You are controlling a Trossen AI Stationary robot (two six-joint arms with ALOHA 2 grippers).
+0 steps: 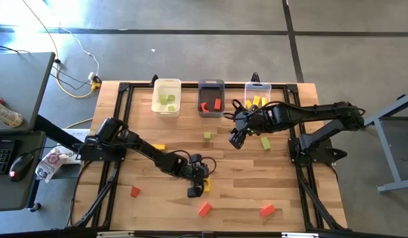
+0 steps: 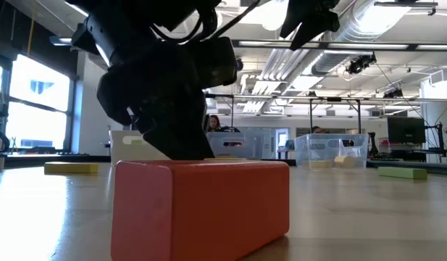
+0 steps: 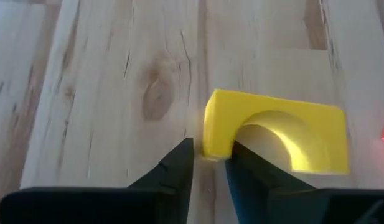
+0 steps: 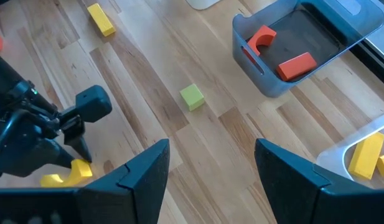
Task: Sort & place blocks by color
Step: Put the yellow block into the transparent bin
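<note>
A yellow arch-shaped block lies on the wooden table near its middle, also seen as the yellow arch-shaped block. My left gripper reaches down at a slant and is closing on one leg of it. My right gripper hangs open above the table in front of the bins, holding nothing. Loose blocks lie around: a green cube, a green bar, a yellow bar and three red blocks. My left gripper has one leg of the arch between its two fingers, one finger in the hollow and the other outside the leg. The fingers come slanting down from the table's left side. The block rests on the table.
Three bins stand in a row at the far edge: a white bin with green blocks, a dark grey bin with red ones, a clear bin with yellow ones. In the low view a red block fills the foreground.
</note>
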